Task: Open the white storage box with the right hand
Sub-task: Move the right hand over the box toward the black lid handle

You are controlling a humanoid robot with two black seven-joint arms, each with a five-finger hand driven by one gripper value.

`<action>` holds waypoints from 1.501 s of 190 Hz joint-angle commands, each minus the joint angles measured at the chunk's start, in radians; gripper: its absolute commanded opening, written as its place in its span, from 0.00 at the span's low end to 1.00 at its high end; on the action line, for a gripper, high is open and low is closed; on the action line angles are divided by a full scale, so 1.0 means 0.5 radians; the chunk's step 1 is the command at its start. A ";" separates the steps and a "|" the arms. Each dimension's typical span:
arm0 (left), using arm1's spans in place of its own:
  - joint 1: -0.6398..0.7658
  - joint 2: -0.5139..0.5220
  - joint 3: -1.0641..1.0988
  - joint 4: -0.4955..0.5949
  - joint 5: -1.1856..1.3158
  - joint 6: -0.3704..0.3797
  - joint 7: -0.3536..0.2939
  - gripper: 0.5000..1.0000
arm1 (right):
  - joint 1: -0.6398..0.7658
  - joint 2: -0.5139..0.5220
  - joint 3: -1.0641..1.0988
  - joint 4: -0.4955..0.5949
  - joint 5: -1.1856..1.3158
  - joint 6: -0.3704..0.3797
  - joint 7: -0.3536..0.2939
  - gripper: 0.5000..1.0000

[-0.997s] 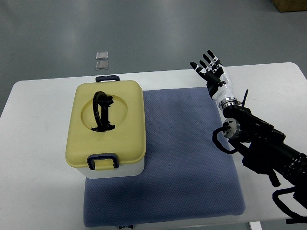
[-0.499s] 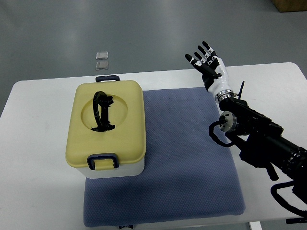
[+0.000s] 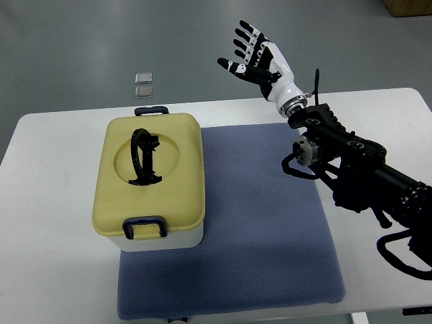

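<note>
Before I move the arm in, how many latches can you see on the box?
2. One dark latch is on the near edge of the yellow lid, one on the far edge. Both look closed. The box's sides are hidden from above, so more could exist.

White storage box (image 3: pixel 162 237) w/ yellow lid (image 3: pixel 150 174) shut, black handle flat, on blue mat's left edge

top view | steep downward look from robot's side (single camera) | table (image 3: pixel 54 270) fills lower two thirds of frame
</note>
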 commanded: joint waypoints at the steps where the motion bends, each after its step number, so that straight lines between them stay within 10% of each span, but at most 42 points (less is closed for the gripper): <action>1: 0.000 0.000 0.000 0.000 0.000 0.000 -0.001 1.00 | 0.131 0.000 -0.233 0.008 -0.039 -0.025 0.003 0.86; 153: 0.000 0.000 0.000 0.000 0.000 -0.003 -0.001 1.00 | 1.405 -0.147 -1.070 0.468 -1.656 0.543 0.092 0.85; 286: 0.000 0.000 0.000 0.000 0.000 0.000 -0.001 1.00 | 1.503 -0.095 -1.304 0.692 -2.444 0.558 0.120 0.80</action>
